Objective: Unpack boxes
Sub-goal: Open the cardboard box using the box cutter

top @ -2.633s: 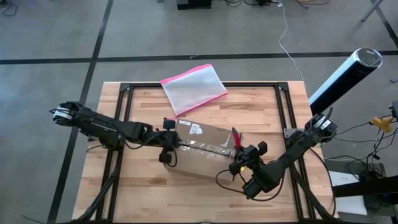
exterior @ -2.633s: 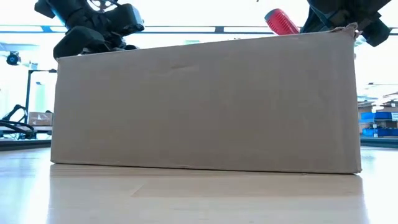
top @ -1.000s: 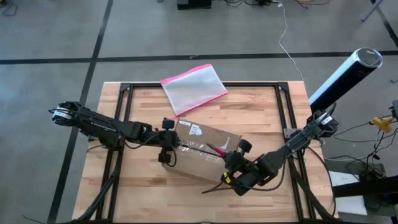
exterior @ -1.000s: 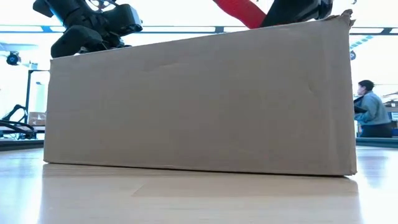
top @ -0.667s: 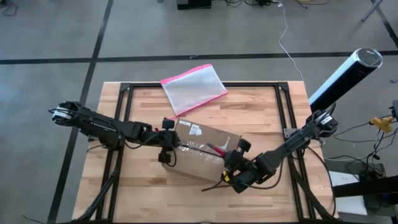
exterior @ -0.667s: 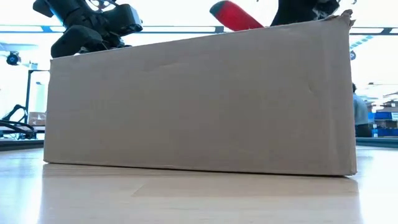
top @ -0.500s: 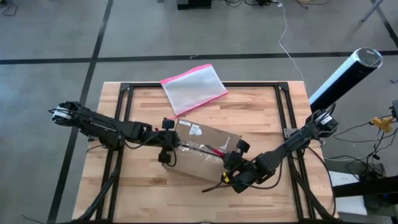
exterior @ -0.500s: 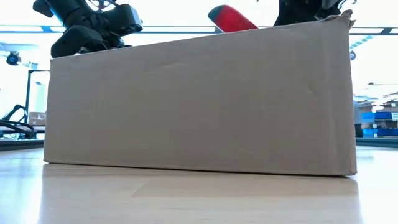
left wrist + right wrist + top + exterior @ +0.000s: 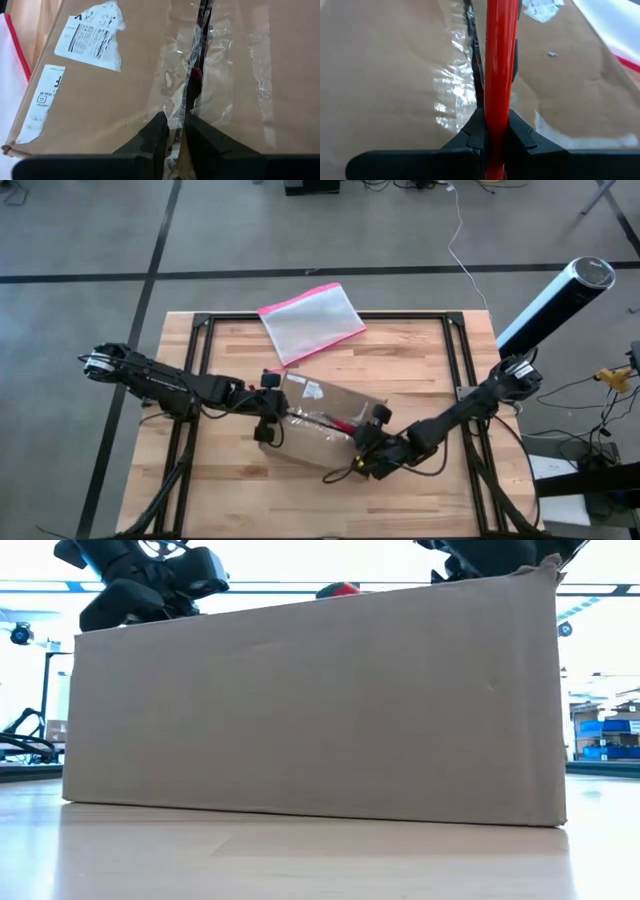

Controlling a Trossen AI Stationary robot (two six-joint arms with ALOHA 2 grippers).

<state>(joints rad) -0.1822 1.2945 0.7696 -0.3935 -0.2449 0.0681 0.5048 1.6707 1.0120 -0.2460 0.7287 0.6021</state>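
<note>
Two grippers are at work on the one cardboard box [image 9: 320, 420], which lies in the middle of the wooden table [image 9: 420, 360], slightly turned, with its taped seam facing up. The left gripper [image 9: 172, 131] is pressed on the end of the seam nearest to it; its fingers are nearly closed, with only a narrow gap, and nothing can be seen held between them. The right gripper [image 9: 496, 127] is clamped on a red tool [image 9: 498, 55], whose long shaft is laid along the seam.

Compared with the picture from about two and a half seconds ago, the red tool has been lowered a great deal. In the low view it then stood clearly above the top edge of the box; now only a small red tip [image 9: 342, 588] is seen over that edge. In the high view the right gripper [image 9: 368, 442] has been moved from the far end of the box toward its middle, and the tool [image 9: 340, 421] now lies flat on the top. The box itself has been shifted a little toward the left arm.

In the left wrist view the clear tape [image 9: 200, 75] is already split along a dark line, and something red is seen inside the gap. It is judged from this that the seam is being cut, and the flaps are not yet lifted. The pink-edged pouch [image 9: 310, 322] rests untouched at the far edge of the table.
</note>
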